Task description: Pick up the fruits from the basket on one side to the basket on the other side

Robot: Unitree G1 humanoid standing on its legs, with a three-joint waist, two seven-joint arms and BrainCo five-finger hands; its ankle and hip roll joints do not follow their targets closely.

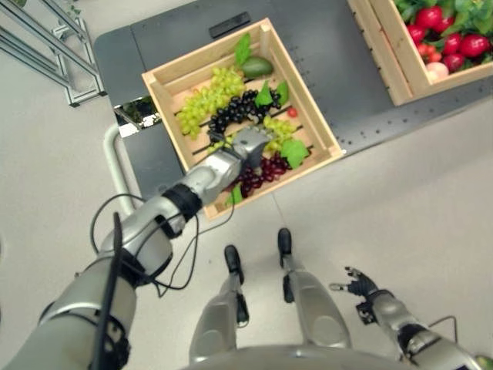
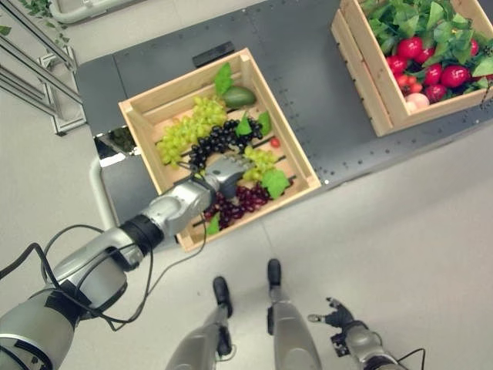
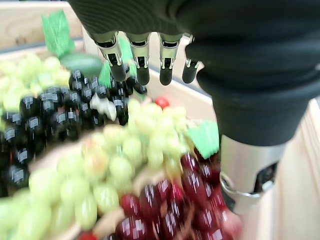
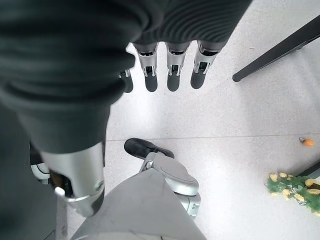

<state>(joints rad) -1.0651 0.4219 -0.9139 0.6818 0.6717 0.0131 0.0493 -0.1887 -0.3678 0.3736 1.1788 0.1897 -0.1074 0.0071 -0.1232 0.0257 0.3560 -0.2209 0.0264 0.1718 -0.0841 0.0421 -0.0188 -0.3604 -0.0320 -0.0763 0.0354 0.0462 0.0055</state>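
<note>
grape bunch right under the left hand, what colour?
Green grapes beneath the left hand, with dark red ones beside them; clearest in the left wrist view.

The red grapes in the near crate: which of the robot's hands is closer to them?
The left. The left hand hovers right beside the red grapes inside the crate; the right hand hangs low over the floor, far off.

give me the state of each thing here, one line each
left hand: open, hanging over the grapes, holding nothing
right hand: open, low by the robot's side, idle
near crate: holds green, black and red grape bunches
far crate: full of red fruit and leaves
avocado: lying in the near crate's far corner
</note>
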